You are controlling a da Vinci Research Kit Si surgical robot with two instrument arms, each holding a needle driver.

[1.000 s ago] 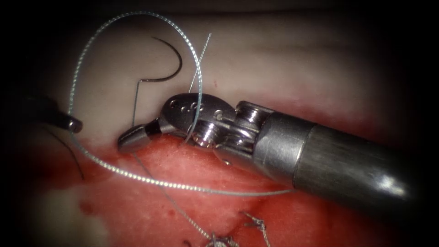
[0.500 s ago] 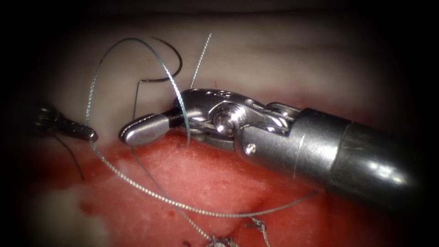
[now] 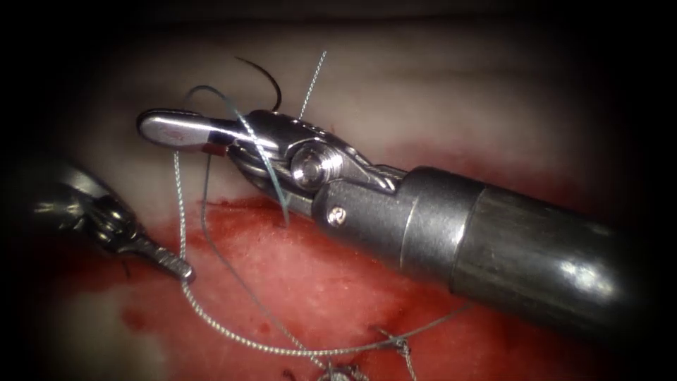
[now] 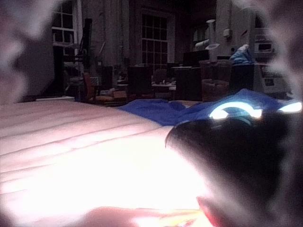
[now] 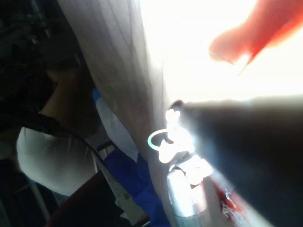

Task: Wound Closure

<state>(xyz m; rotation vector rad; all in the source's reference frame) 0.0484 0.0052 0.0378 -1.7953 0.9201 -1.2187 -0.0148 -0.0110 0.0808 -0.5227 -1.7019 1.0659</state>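
Observation:
The right tool [image 3: 163, 130] comes in from the right, and its shut jaws lie over the pale tissue [image 3: 437, 92] just above the red cut [image 3: 310, 275]. A loop of thread [image 3: 257, 144] is wrapped round its jaws and wrist; I see nothing held between the jaws. The left tool [image 3: 176, 268] sits low on the left, shut on the thread [image 3: 179, 204] where it rises toward that loop. The curved needle [image 3: 271, 83] lies free on the pale tissue behind the right tool, out of the tissue and partly hidden. A thin dark strand [image 3: 205, 185] runs down from it.
A knot with short cut ends of thread [image 3: 395, 346] sits at the cut's lower edge. Red fluid [image 3: 141, 317] stains the tissue around the cut. A free thread tail [image 3: 314, 77] points up beside the needle.
The right tool swung its jaws up and left, from the cut's edge to over the pale tissue. The loop drew small around it. The left tool moved down and right with the thread.

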